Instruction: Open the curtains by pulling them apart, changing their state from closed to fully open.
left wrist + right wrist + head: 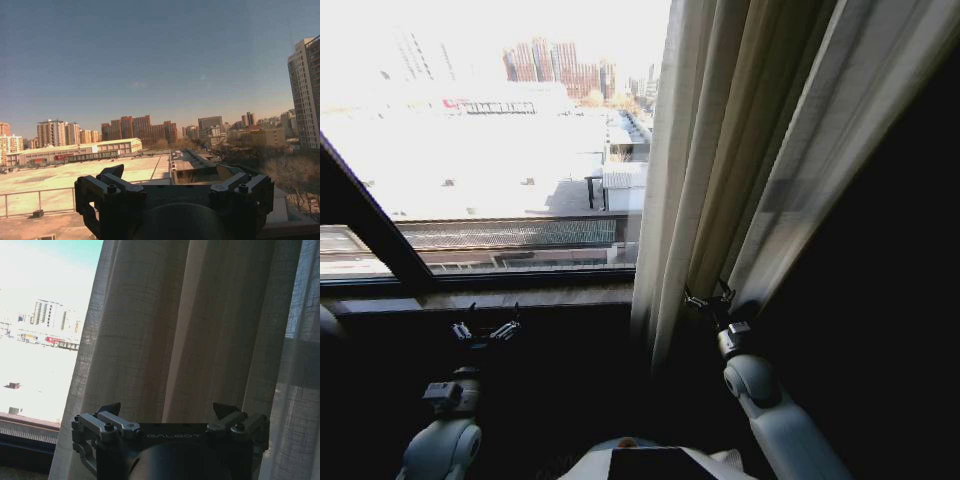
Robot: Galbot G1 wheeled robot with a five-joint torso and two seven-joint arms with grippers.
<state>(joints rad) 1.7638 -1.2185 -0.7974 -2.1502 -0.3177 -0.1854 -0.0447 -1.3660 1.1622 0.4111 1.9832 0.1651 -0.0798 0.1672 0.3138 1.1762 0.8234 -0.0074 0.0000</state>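
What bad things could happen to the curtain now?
1. The right tool is open right at the gathered curtain and holds none of it. If it closes on a thin outer pleat, the fabric might slip free.
2. The curtain bunches on the right side of the window. A pull there may only crumple it more.
3. The left tool is open by the sill, away from fabric, so it likely cannot help.
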